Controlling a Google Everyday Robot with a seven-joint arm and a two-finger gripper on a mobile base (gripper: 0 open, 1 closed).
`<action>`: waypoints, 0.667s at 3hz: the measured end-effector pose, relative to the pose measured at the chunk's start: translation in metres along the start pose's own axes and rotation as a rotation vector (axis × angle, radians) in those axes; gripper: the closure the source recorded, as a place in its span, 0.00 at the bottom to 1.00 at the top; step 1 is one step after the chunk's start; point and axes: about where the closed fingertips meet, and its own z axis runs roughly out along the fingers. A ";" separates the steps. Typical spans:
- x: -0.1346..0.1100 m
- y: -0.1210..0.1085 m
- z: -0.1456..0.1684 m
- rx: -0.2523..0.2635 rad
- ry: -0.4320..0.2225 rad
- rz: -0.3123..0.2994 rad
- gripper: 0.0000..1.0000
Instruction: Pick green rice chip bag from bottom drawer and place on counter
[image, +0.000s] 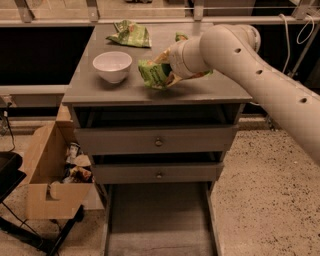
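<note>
Over the desk (100, 92) your gripper (169, 70), jaws hidden so you cannot tell their state, meets the green rice chip bag (151, 75): likely light, slippery; pinch an edge.

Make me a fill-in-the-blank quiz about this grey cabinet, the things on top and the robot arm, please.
1. The round bowl on the flat grey counter is ____ in colour.
2. The glossy green snack bag, at the robot's tool over the counter, is on the picture's ____ side of that bowl.
3. The deep grey bottom drawer is ____, not shut.
4. The brown cardboard box stands on the ____, beside the cabinet.

Missing words: white; right; open; floor.
</note>
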 end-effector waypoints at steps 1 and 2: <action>-0.003 0.000 0.002 -0.003 -0.005 -0.002 0.74; -0.005 0.001 0.005 -0.005 -0.010 -0.002 0.44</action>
